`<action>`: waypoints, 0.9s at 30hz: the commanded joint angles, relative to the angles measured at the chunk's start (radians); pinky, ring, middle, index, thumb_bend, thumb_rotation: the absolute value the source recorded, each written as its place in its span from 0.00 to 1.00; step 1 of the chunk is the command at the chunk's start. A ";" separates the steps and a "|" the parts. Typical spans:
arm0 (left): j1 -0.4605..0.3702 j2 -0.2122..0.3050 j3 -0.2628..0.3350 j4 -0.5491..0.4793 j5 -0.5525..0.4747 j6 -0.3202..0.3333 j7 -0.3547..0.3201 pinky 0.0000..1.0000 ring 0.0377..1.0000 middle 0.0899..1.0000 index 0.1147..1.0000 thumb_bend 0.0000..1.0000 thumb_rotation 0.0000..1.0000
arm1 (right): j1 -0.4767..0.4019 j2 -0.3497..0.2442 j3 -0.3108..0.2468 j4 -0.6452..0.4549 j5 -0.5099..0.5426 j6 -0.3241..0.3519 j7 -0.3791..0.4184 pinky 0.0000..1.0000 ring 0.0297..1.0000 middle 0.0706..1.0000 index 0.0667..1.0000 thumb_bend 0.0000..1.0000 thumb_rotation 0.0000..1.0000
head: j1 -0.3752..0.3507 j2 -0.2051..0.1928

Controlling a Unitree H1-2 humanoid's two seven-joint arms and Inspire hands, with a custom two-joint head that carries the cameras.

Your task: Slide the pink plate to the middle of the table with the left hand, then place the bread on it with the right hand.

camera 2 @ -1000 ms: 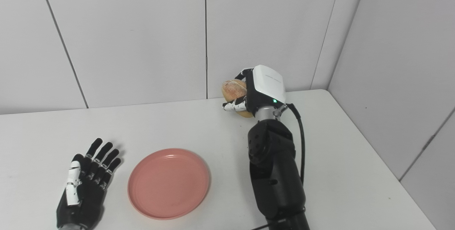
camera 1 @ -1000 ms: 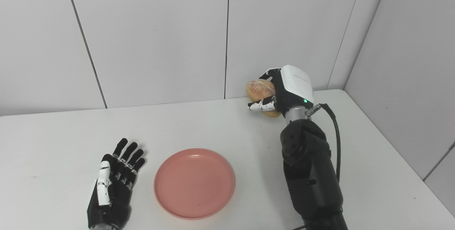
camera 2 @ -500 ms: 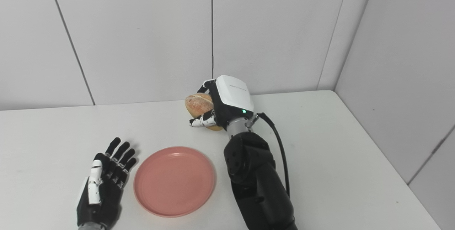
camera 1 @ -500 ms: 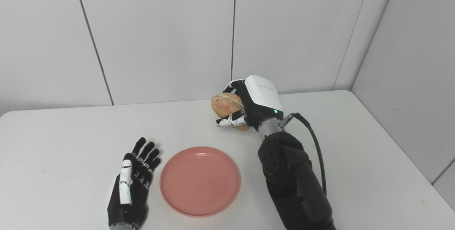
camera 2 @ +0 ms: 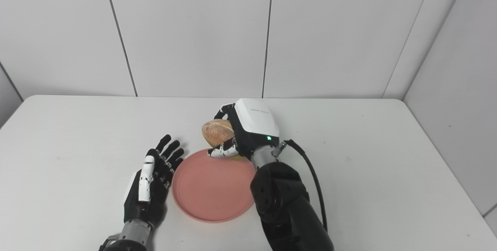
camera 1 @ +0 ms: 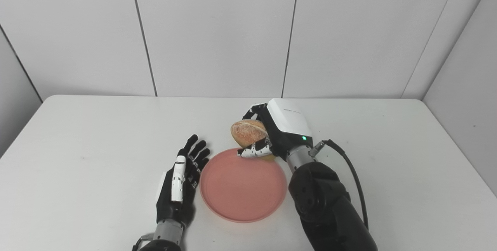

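Step 2 in hand: right hand (camera 1: pixel 280 132), fingers clasping bread (camera 1: pixel 247 133), hovers over plate (camera 1: pixel 244 185) far rim; left hand (camera 1: pixel 179 183) splayed beside it; next, shift nearer centre, lower, release

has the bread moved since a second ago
Yes. The bread, held in the right robot hand, has come from the table's far edge by the wall toward the plate, now at its far rim.

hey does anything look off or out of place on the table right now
Nothing stands out. The pink plate lies flat and bare, the right hand holds the bread over its far rim, and the left hand rests open beside it.
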 commanded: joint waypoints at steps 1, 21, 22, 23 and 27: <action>0.008 -0.010 -0.016 -0.014 0.015 0.020 0.004 0.92 0.89 0.89 0.88 0.42 1.00 | -0.006 0.000 0.010 -0.033 -0.001 -0.022 -0.011 0.17 0.23 0.35 0.48 0.52 0.00 | 0.009 0.003; 0.000 -0.043 -0.040 -0.023 0.044 0.022 0.044 0.91 0.88 0.88 0.87 0.42 1.00 | 0.081 -0.024 0.060 -0.014 0.028 -0.032 0.001 0.16 0.22 0.34 0.48 0.52 0.00 | 0.085 0.033; 0.000 -0.044 -0.041 -0.023 0.045 0.021 0.044 0.91 0.88 0.88 0.87 0.42 1.00 | 0.085 -0.025 0.064 -0.009 0.029 -0.033 0.000 0.16 0.22 0.34 0.48 0.52 0.00 | 0.087 0.035; 0.000 -0.044 -0.041 -0.022 0.046 0.020 0.044 0.91 0.88 0.88 0.88 0.42 1.00 | 0.088 -0.025 0.066 -0.005 0.030 -0.033 -0.001 0.16 0.22 0.35 0.48 0.52 0.00 | 0.087 0.035; -0.001 -0.047 -0.044 -0.025 0.051 0.022 0.048 0.90 0.88 0.89 0.88 0.42 1.00 | 0.097 -0.033 0.081 0.013 0.033 -0.039 -0.005 0.16 0.22 0.35 0.48 0.52 0.00 | 0.091 0.038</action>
